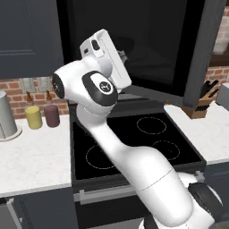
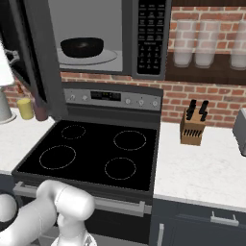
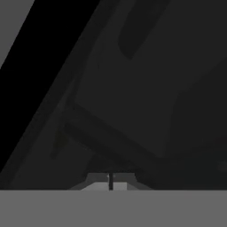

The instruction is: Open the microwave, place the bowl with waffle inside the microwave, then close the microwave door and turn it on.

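The bowl with waffle point(image 2: 82, 47) sits black and shallow on the pale plate inside the microwave point(image 2: 96, 36). The microwave door point(image 1: 147, 44) stands swung open, its dark glass right in front of the gripper point(image 3: 111, 181), whose fingertips are pressed together, clenched on nothing. The stove point(image 2: 96, 153) lies below

We see white counter point(image 2: 202, 168) carrying knife block point(image 2: 192, 126); left stretch point(image 1: 36, 156) bears grey canister point(image 1: 6, 117), yellow cup point(image 1: 33, 117), maroon cup point(image 1: 52, 115) (side by side).
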